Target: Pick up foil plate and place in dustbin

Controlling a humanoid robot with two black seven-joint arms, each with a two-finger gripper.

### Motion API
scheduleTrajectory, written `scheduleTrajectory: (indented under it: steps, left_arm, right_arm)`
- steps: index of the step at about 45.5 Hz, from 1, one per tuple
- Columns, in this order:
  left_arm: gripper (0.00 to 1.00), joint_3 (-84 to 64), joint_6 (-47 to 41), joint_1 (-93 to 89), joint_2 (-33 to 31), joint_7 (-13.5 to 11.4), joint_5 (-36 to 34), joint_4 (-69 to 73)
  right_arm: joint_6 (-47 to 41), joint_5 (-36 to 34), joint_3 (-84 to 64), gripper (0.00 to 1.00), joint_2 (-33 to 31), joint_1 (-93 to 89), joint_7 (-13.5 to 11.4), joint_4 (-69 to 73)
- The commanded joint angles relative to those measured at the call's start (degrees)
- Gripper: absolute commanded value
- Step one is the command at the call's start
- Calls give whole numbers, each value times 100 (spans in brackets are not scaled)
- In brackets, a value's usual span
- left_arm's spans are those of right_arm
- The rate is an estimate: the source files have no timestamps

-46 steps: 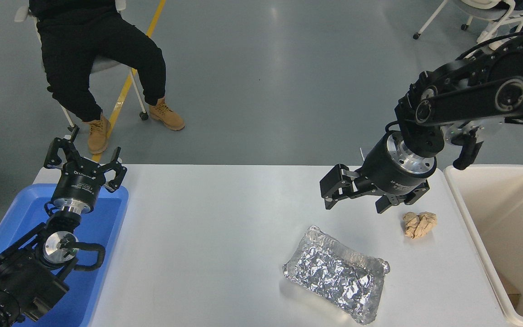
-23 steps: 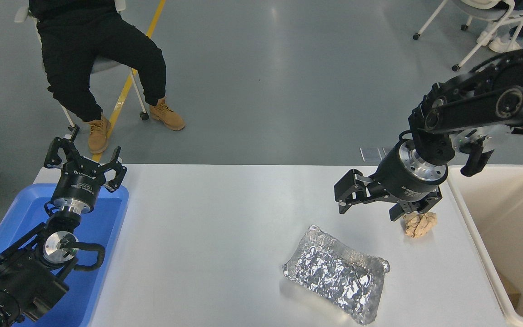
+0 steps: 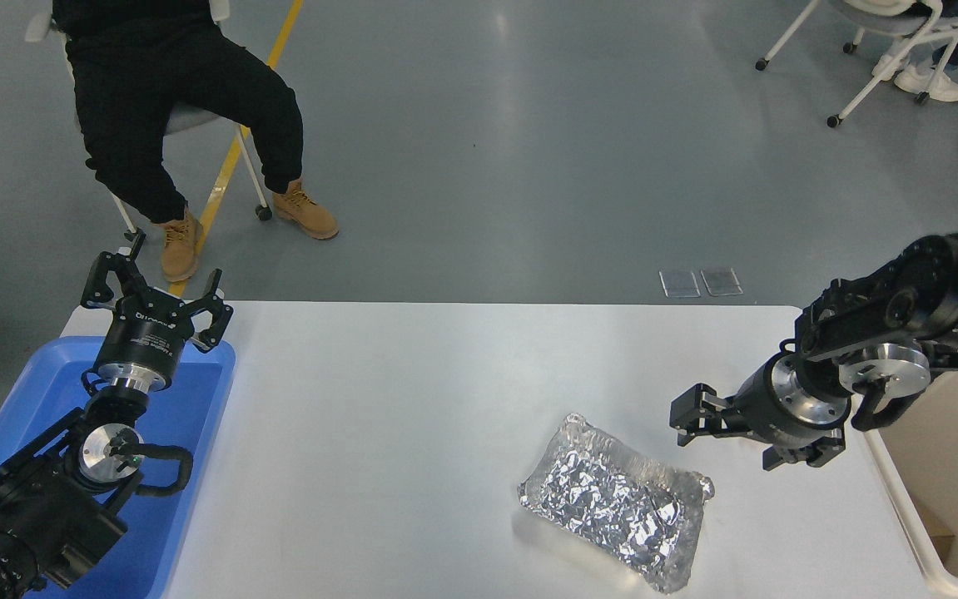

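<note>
Head view shows the white table (image 3: pixel 412 391) filling the lower half, with grey floor beyond its far edge. At the table's right end the cream dustbin (image 3: pixel 903 499) sits with its thick rim along the table's edge, and only part of its deep sloping inside wall is seen past the arm. At the left end lies a blue plastic tray (image 3: pixel 196 399), and over it the left arm is parked, with the left gripper (image 3: pixel 154 295) pointing away from the camera and its black fingers spread apart with nothing between them. On the far side of the table a person (image 3: pixel 171 108) in black trousers and tan boots sits on a white chair.

The right arm comes in from the right edge, low over the table, crossing over the dustbin's far-left corner. The right gripper (image 3: pixel 724 437) points almost straight down, its fingers apart and holding nothing.

The foil plate (image 3: pixel 616 499), crinkled silver with a raised rim, lies flat on the table at right of centre, set at a slant, near the front edge. The right gripper hangs just beyond the plate's far right corner, close to it but not touching.
</note>
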State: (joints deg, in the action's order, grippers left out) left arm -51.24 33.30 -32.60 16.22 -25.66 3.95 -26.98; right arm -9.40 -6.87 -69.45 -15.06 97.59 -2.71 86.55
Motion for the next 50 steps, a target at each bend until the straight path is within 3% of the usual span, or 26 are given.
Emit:
scheduleTrajectory:
  steps: [1,43,46,50]
  left_arm:
    - [99,0,1,-1,-5,0,1,0]
    - [99,0,1,-1,-5,0,1,0]
    - [99,0,1,-1,4,0,1,0]
    - [99,0,1,-1,-5,0,1,0]
  right_arm:
    - [580,10,63,100,-76,-846,-1,-138]
    - [1450,28,1267,98,-164,-2112,43,-568]
    - [1468,54,1267,96,-164,-2147,43,-639]
    - [1695,116,1268,83,-164,-2279,43,-674]
